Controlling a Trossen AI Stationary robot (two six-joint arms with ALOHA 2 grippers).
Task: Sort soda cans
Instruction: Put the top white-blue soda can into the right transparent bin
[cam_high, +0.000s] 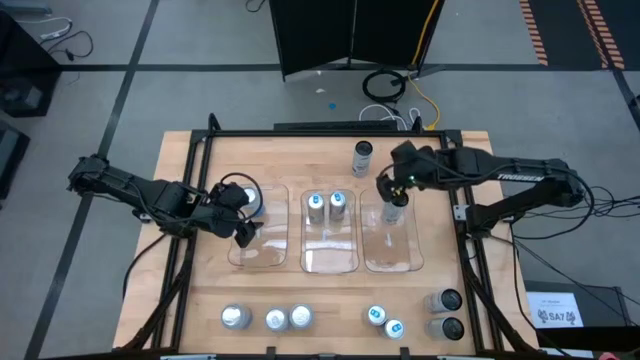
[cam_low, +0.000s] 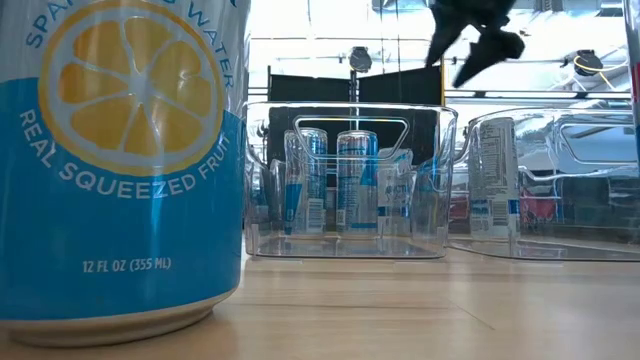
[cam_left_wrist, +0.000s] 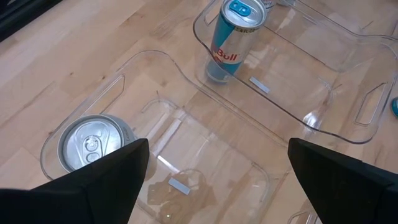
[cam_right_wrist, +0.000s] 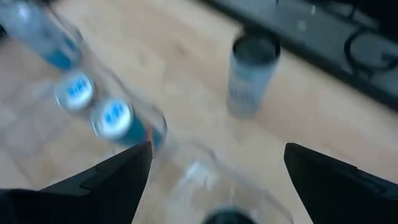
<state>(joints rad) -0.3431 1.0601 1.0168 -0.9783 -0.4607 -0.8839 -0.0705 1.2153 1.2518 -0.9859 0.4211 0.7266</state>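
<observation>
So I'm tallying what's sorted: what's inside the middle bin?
The middle bin holds two blue-topped cans standing side by side at its far end. The rest of its floor shows bare; nothing there is covered.

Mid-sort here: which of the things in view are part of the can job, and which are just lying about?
Job: silver-topped cans; blue-topped cans; dark cans; three clear bins; right end effector over the right bin; left end effector over the left bin.
Lying about: coiled cable; black panel; label sheet.
</observation>
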